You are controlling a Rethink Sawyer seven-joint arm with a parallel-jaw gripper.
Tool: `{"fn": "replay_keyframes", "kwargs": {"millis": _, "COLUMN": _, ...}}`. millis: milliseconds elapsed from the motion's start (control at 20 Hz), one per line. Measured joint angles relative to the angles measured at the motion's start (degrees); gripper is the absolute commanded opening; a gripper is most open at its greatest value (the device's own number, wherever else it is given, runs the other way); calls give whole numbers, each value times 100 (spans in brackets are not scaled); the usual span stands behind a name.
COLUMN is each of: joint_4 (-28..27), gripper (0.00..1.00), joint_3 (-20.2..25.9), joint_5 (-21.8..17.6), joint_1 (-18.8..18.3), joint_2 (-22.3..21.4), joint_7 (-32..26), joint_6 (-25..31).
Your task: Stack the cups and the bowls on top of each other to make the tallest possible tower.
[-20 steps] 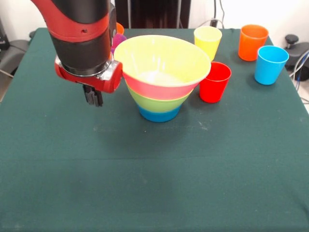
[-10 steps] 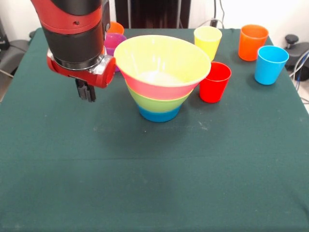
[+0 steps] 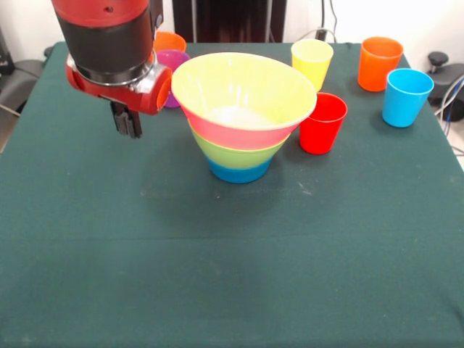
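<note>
The tower (image 3: 239, 134) stands mid-table: a blue base, then green, then pink, with a wide yellowish bowl (image 3: 243, 87) on top. My gripper (image 3: 126, 123) hangs to the left of the tower, apart from it, shut and empty. The purple cup (image 3: 171, 64) and a small orange bowl (image 3: 171, 41) sit behind the arm, partly hidden. The red cup (image 3: 322, 123) stands just right of the tower. The yellow cup (image 3: 312, 64), orange cup (image 3: 379, 63) and light blue cup (image 3: 407, 97) stand at the far right.
The dark green table (image 3: 217, 275) ends close behind the cups at the far side and close beyond the light blue cup at the right. My thick red and black arm (image 3: 109, 43) stands over the far left corner.
My gripper has moved up and back to the left, away from the tower's side. The tower and the cups have not moved.
</note>
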Motion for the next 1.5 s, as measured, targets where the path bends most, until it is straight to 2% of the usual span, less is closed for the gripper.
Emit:
{"fn": "replay_keyframes", "kwargs": {"millis": 1050, "joint_4": 658, "gripper": 0, "joint_3": -97, "joint_5": 183, "joint_1": 11, "joint_2": -976, "joint_7": 0, "joint_6": 287}}
{"fn": "replay_keyframes", "kwargs": {"millis": 1500, "joint_4": 925, "gripper": 0, "joint_3": -161, "joint_5": 474, "joint_1": 180, "joint_2": -1305, "joint_7": 5, "joint_6": 499}}
